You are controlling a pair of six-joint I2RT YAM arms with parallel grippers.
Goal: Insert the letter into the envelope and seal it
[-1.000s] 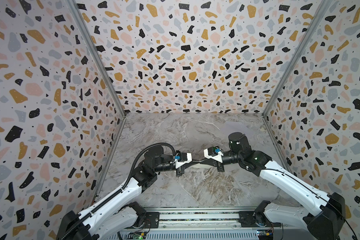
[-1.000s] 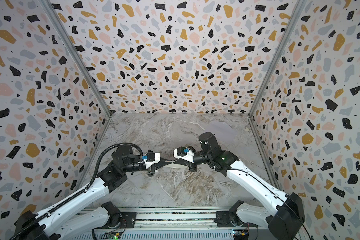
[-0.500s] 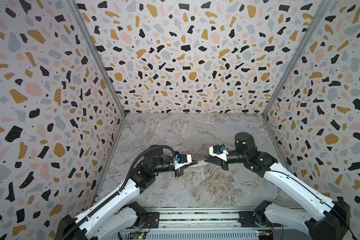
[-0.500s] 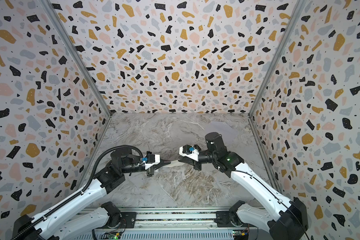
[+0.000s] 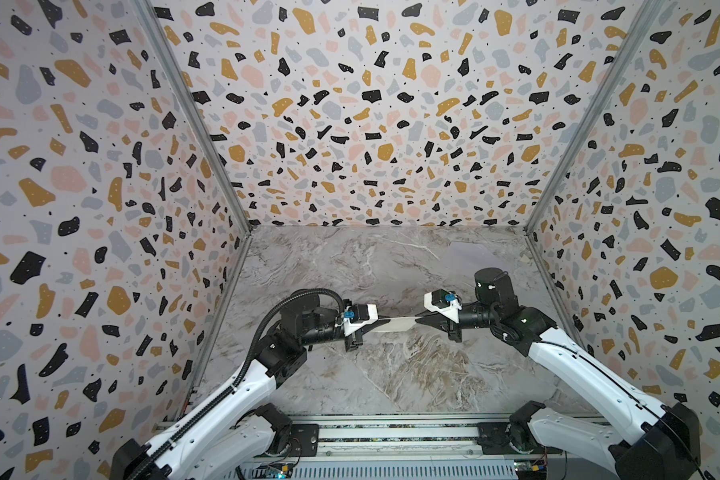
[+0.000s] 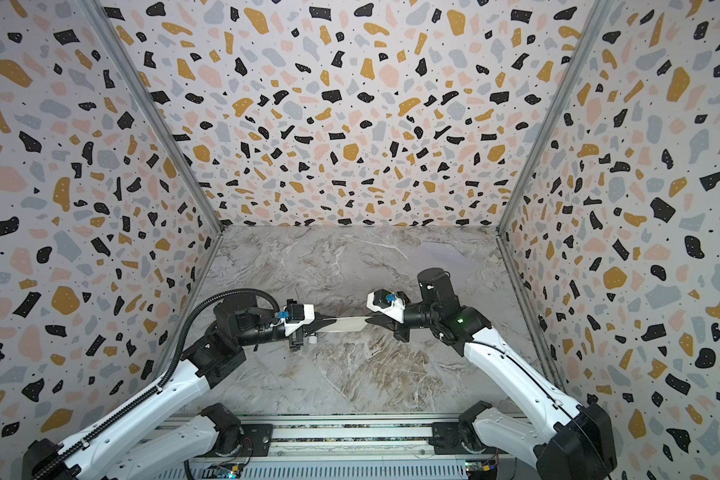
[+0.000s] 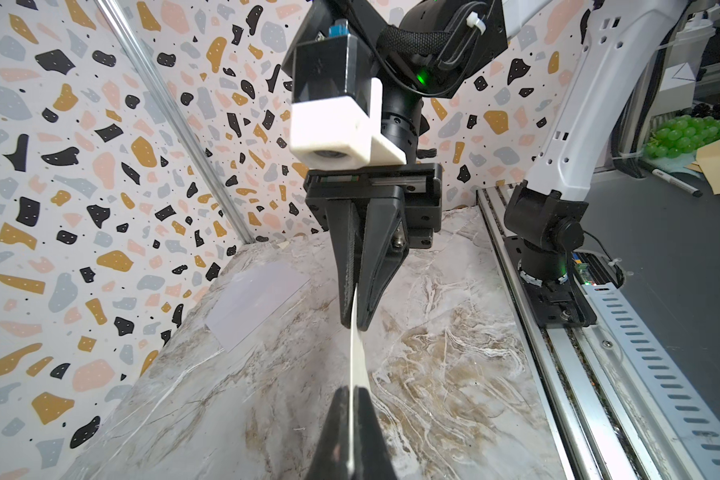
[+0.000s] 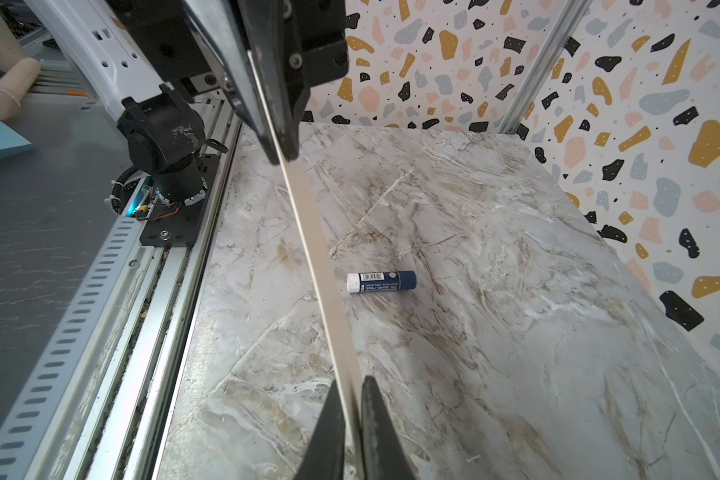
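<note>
In both top views, two white-and-black arms reach in from the near rail and meet nose to nose above the middle of a marble-patterned worktop [image 5: 350, 266], boxed in by speckled terrazzo walls. The left hand [image 5: 368, 328] and the right hand [image 5: 421, 321] each pinch one end of the envelope [image 5: 393, 324]. It shows as a pale, narrow strip stretched between them, lifted clear of the surface. The letter [image 5: 474, 251], pale lavender, lies flat near the far right corner, well apart from both hands; it sits in the same spot in a top view [image 6: 445, 253]. From the left wrist camera, the left hand's dark fingers [image 7: 333, 436] are closed tight on the near end of the envelope [image 7: 356, 361], seen edge-on. The right hand [image 7: 355, 322] opposite is clamped on the far end. The letter [image 7: 254, 303] lies on the worktop beyond. From the right wrist camera, the right hand's fingers [image 8: 329, 436] squeeze the cream envelope [image 8: 321, 266], which runs away to the left hand [image 8: 281, 153]. A blue glue stick [image 8: 381, 281] with a white cap lies on its side on the marble underneath.
</note>
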